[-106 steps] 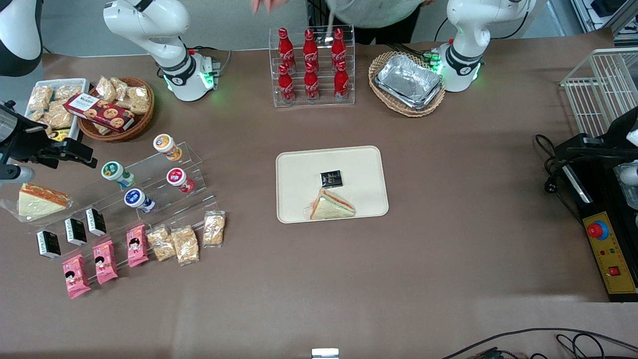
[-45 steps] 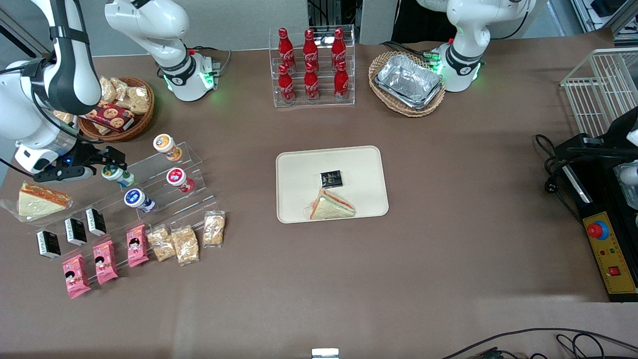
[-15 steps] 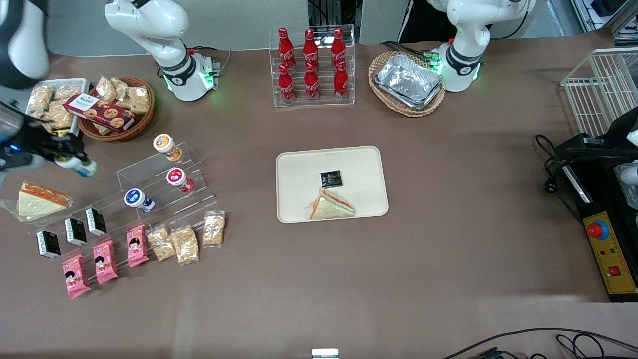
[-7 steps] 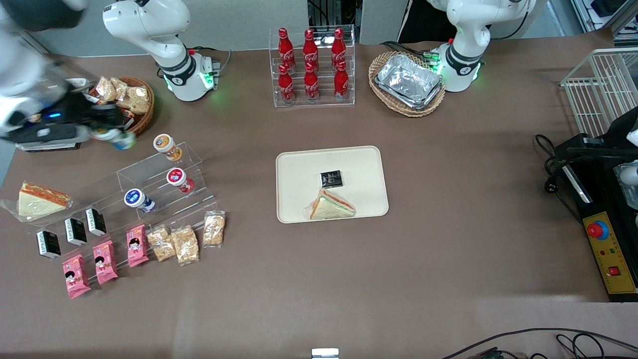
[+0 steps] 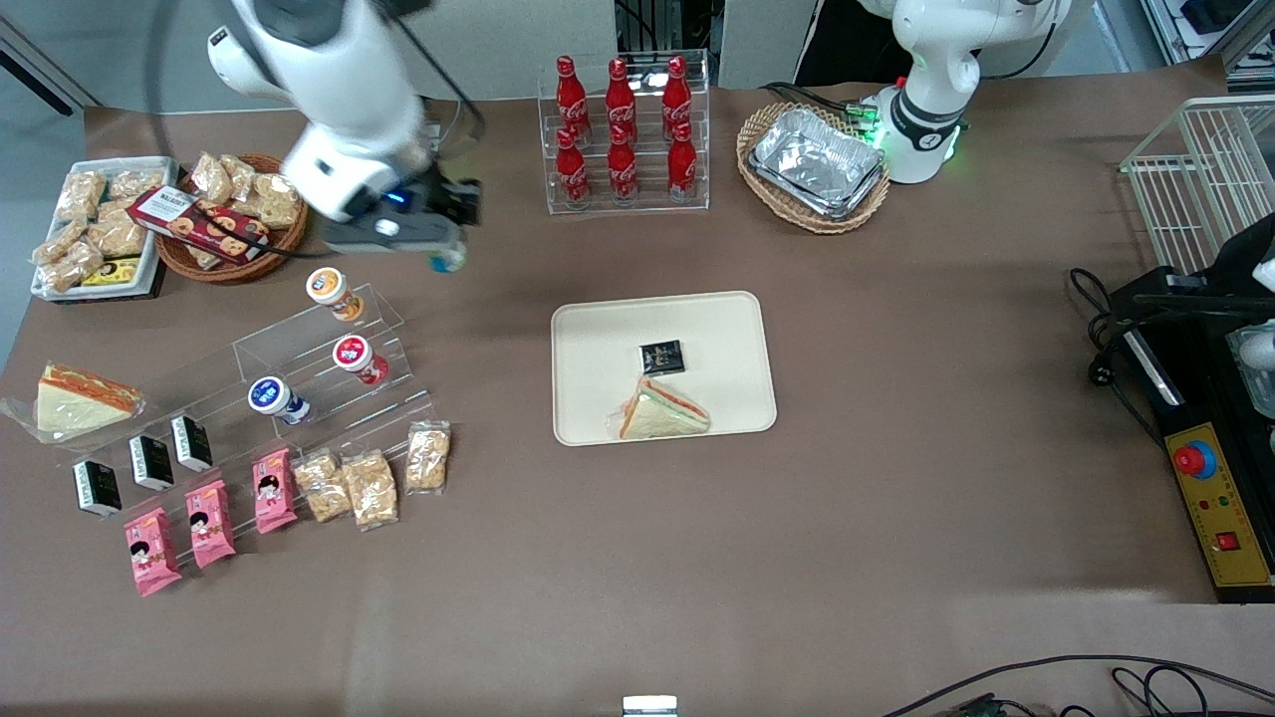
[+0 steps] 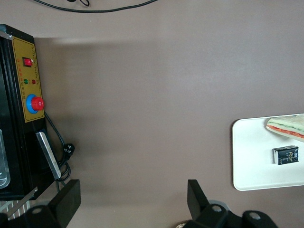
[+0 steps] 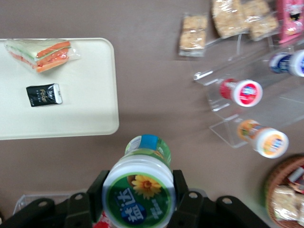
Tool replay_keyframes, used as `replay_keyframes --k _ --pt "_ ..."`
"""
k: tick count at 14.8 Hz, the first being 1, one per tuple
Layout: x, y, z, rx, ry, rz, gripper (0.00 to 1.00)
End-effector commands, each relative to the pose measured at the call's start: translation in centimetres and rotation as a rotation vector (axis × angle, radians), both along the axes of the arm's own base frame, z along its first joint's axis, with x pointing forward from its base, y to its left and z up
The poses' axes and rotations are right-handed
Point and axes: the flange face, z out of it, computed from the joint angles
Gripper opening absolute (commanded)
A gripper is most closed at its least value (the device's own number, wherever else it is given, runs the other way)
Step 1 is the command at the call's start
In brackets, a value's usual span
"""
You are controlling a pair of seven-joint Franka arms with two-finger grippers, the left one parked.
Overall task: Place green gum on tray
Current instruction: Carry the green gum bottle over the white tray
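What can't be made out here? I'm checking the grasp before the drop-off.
- Front view: the gripper and arm are motion-blurred; the green gum is only a smear.
- Right wrist view: the gum's lid hides where the fingers touch the bottle.
- Left wrist view: the tray is cut off at the edge.

Right arm stretched over the table — gripper [image 5: 445, 242] raised, fingers clamped.

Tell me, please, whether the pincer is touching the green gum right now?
Touching: the right wrist view shows the pincer with its fingers pressed against both sides of the green gum.
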Motion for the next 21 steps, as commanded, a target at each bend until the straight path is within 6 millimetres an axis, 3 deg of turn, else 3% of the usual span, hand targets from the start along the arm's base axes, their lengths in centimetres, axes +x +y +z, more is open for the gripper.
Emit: replay_keyframes --k 1,6,10,13,21 --pt "2.0 3.5 -6.4 0.001 0.011 -0.019 0.00" --pt "1.5 7.1 -14.9 0.009 -0.009 0.000 0.00" --pt "-0.2 9.1 -21.9 0.034 -0.051 -0.011 0.00" --pt "-0.8 8.6 -25.2 0.059 -0.080 -0.015 0.00" --pt "-2.0 9.2 -31.0 0.108 -0.089 -0.064 0.00"
